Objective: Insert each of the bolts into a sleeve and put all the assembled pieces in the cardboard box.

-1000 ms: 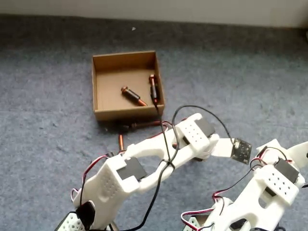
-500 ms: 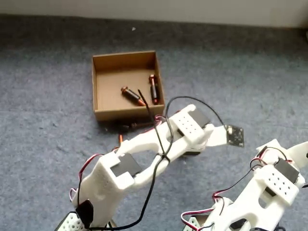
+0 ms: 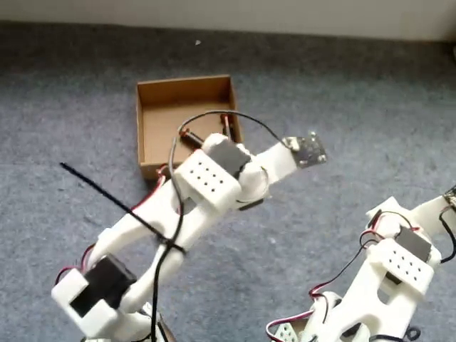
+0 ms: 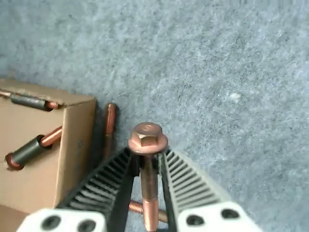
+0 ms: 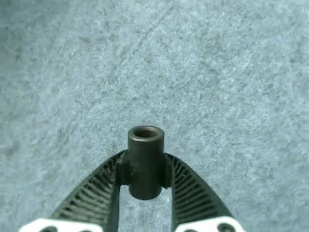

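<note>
**Lining Up the Held Bolt with the Held Sleeve**

The left hand (image 4: 147,157) is clamping a copper bolt (image 4: 147,139) between closed fingers. The hex head is projecting past the fingertips and the shank is running back along the hand's own line. The right hand (image 5: 145,166) is closed around a dark sleeve (image 5: 145,145), which is likewise lying along the hand with its open bore facing outward.

In the high view, the right arm (image 3: 399,263) is sitting toward the near right corner of the tabletop (image 3: 370,85). It is well apart from the left arm (image 3: 206,178), which is crossing the near right corner of the cardboard box (image 3: 184,80). The coming move is likely calling for both long axes on one line. The shank's free end is pointing back into the left hand, so the approach direction is needing care.

The box is sitting toward the far edge and is holding two assembled pieces (image 4: 29,151). One loose bolt (image 4: 109,128) is lying on the tabletop just beside the box wall.
</note>
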